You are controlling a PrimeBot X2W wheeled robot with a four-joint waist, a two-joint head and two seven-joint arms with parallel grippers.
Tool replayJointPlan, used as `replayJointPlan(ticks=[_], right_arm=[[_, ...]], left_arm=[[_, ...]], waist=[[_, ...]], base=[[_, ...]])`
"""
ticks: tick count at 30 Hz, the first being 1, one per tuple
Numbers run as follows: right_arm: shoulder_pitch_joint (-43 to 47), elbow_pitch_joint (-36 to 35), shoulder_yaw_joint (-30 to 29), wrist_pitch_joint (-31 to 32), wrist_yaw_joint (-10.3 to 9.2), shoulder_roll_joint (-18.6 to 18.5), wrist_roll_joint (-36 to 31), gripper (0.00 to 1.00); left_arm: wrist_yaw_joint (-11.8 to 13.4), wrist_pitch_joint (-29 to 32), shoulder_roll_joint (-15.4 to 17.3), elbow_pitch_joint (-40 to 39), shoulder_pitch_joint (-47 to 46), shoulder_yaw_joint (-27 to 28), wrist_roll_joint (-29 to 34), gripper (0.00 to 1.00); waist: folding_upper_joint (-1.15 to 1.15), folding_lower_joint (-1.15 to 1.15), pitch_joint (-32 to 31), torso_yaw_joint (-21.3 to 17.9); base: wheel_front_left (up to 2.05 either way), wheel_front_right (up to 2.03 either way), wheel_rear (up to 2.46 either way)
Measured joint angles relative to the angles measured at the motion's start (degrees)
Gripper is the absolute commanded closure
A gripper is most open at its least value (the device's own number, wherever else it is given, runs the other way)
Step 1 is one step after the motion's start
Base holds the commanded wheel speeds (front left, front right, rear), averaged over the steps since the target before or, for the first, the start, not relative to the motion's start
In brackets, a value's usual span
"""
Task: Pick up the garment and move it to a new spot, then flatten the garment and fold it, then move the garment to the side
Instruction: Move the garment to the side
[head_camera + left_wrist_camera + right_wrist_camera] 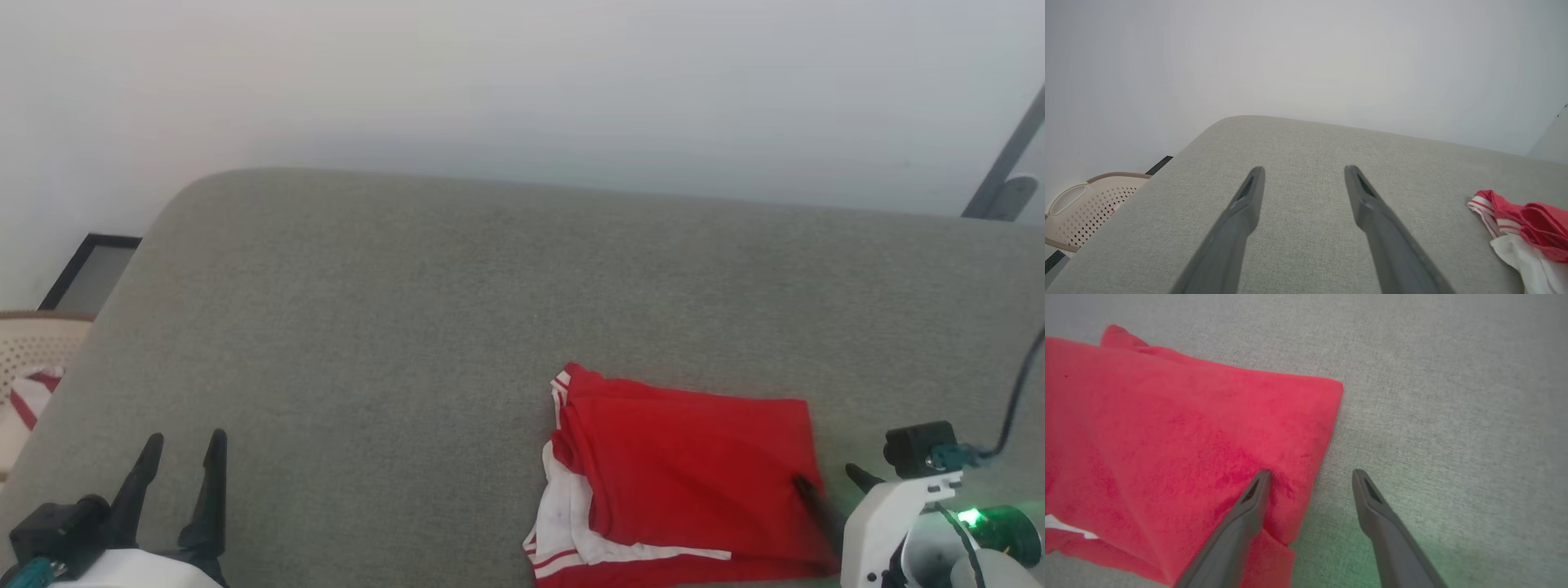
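The garment (694,474) lies with its long axis left-right. The right pincer (1310,473), released, straddles its right edge, one finger on the cloth. The left pincer (184,445), also released, sits well apart.

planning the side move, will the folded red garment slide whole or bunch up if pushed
Likely bunches: the garment is soft cloth, creasing where a finger of the right gripper meets it. Its loose white layers at the left edge could shift apart. The textured grey cushion probably drags on it.
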Motion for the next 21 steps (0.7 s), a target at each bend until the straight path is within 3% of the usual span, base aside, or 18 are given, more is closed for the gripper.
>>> replayJointPlan(ticks=[12, 13, 14, 21], right_arm=[[-6.6, 5.4, 0.7, 13.5, -0.01, 0.4, 1.0, 0.00], [-7.1, 5.5, 1.1, 14.4, -0.01, 0.2, 1.0, 0.67], [-7.4, 5.4, 1.4, 15.0, -0.01, 0.0, 1.0, 1.00], [-8.7, 5.1, 1.8, 16.4, 0.10, 0.2, 0.8, 1.00]], left_arm=[[-0.3, -0.4, -1.0, 1.3, -2.7, -1.4, -0.1, 0.00], [-0.4, -0.4, -1.1, 1.5, -2.9, -1.6, -0.1, 0.00], [-0.5, -0.4, -1.1, 1.6, -3.0, -1.7, -0.1, 0.00], [-0.7, -0.6, -1.3, 2.3, -3.9, -1.8, 0.0, 0.00]], waist=[[0.00, 0.00, 4.3, 2.7], [0.00, 0.00, 4.5, 2.8], [0.00, 0.00, 4.8, 2.9], [0.00, 0.00, 5.5, 2.6]], base=[[0.00, 0.00, 0.00], [0.00, 0.00, 0.00], [0.00, 0.00, 0.00], [0.00, 0.00, 0.00]])
